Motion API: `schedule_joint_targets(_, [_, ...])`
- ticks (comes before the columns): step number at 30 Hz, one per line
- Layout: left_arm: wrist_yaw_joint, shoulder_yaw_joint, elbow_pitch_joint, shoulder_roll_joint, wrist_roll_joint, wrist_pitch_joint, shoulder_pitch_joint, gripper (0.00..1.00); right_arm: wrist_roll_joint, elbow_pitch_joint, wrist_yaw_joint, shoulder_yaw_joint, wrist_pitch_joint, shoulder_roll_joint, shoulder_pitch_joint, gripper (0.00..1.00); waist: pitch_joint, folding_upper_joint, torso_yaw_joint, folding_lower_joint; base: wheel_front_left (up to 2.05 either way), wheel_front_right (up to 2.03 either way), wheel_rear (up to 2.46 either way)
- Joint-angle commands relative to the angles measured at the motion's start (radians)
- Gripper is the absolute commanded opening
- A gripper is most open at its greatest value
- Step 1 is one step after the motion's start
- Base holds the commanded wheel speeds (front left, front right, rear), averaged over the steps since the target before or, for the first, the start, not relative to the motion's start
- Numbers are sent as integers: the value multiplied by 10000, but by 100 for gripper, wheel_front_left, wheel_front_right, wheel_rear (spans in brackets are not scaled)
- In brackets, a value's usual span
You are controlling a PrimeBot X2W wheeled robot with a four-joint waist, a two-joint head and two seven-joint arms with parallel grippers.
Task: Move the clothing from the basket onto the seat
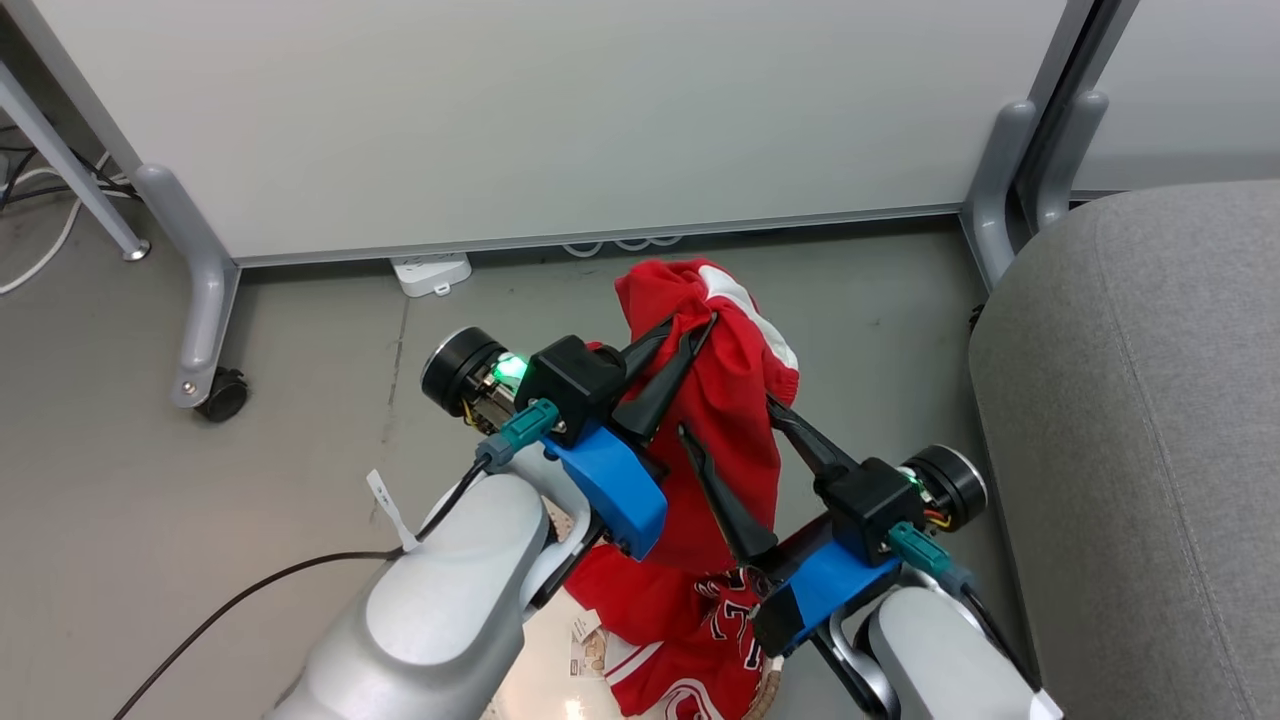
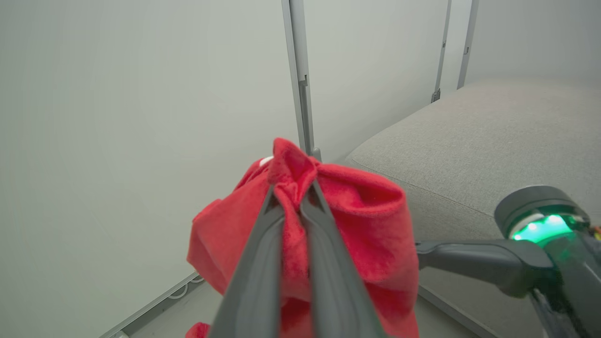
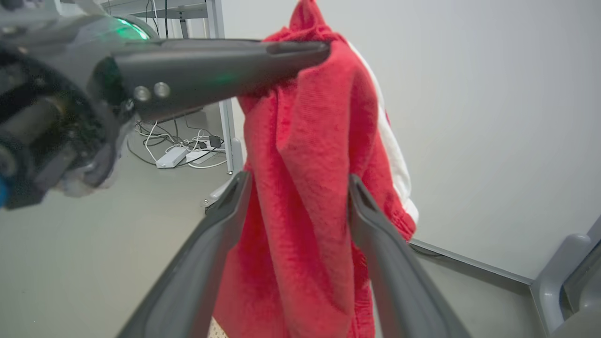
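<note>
Bright red soft knit garment with white stripes (image 1: 740,360), held up above the grey floor (image 1: 300,480) and hanging in a long fold, pinched near its top by the left gripper (image 1: 692,325), long dark fingers (image 2: 263,263) pressed together on a bunch of the fabric. Right gripper (image 1: 727,416) lower on the same garment, fingers (image 3: 211,244) wide apart with the hanging cloth between them. Below, second red jersey with black-and-white outlined lettering (image 1: 700,630), lying in the cream-white perforated plastic laundry basket (image 1: 550,680), both partly hidden by the pale forearms. Large light grey fabric-upholstered seat cushion (image 1: 1130,450) at the right of the head view, apart from the hanging garment. White partition panel (image 1: 560,120) on grey legs behind, white power strip (image 1: 432,272) on the floor at its foot
</note>
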Motion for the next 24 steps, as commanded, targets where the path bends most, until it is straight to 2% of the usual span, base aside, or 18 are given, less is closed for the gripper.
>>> schedule_joint_targets(1, [4, -36, -56, 0, -9, -36, -132, 0, 86, 132, -7, 73, -51, -24, -230, 100, 58, 0, 45, 0, 0, 0, 0])
schedule_joint_targets(10, [38, -349, -174, -64, -125, -72, -293, 0, 308, 1247, -7, 309, -29, -21, -1191, 98, 236, 0, 222, 0, 0, 0, 0])
schedule_joint_targets(11, [46, -372, -180, -66, -157, -78, -309, 0, 336, 1312, -7, 304, -31, -22, -1248, 24, 236, 0, 239, 0, 0, 0, 0])
schedule_joint_targets(12, [52, -398, -187, -71, -184, -86, -335, 0, 386, 1368, -7, 303, -29, -21, -1291, 0, 246, 0, 251, 0, 0, 0, 0])
schedule_joint_targets(24, [118, -574, -28, -95, -347, -146, -411, 0, 546, 1520, -7, 212, -31, -21, -1279, 0, 180, 0, 172, 0, 0, 0, 0])
